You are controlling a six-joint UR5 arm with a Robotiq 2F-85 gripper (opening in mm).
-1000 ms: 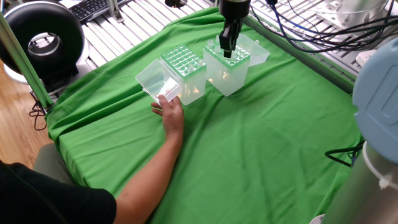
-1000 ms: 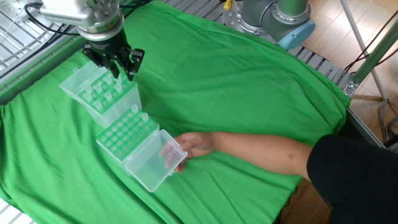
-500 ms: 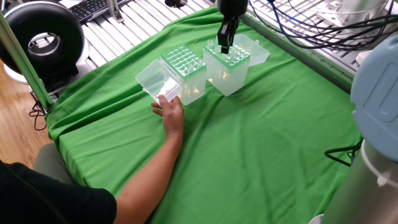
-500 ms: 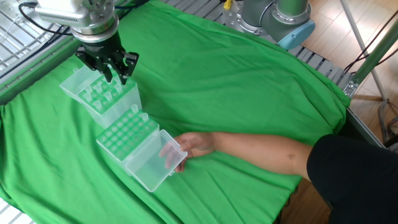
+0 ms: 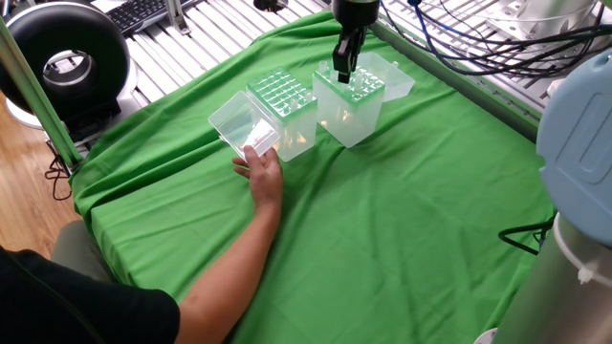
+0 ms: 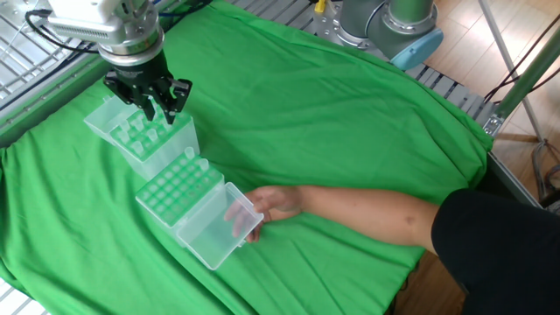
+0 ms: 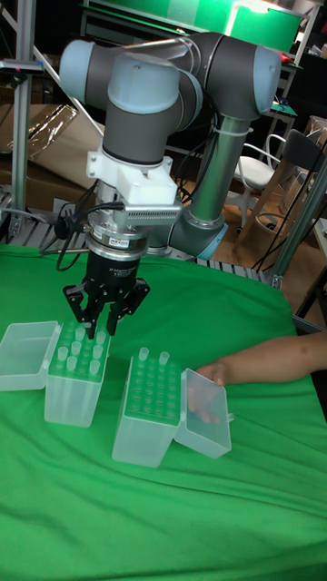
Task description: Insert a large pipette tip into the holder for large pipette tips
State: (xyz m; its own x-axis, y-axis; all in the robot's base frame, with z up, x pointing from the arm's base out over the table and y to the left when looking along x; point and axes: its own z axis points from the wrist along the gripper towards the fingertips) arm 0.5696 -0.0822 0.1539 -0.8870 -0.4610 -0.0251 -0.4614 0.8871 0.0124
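While its lid point(image 7: 203, 425) lies open, the holder point(image 7: 143, 428) looks translucent

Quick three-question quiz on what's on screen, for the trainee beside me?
1. True or false: the gripper hangs above the box beside the hand.
2. What covers the table? A) green cloth B) white paper C) bare wood
3. Fill in: the lid of the box beside the hand is ___.

Key: 1 false, it is above the other box; 2 A; 3 open.
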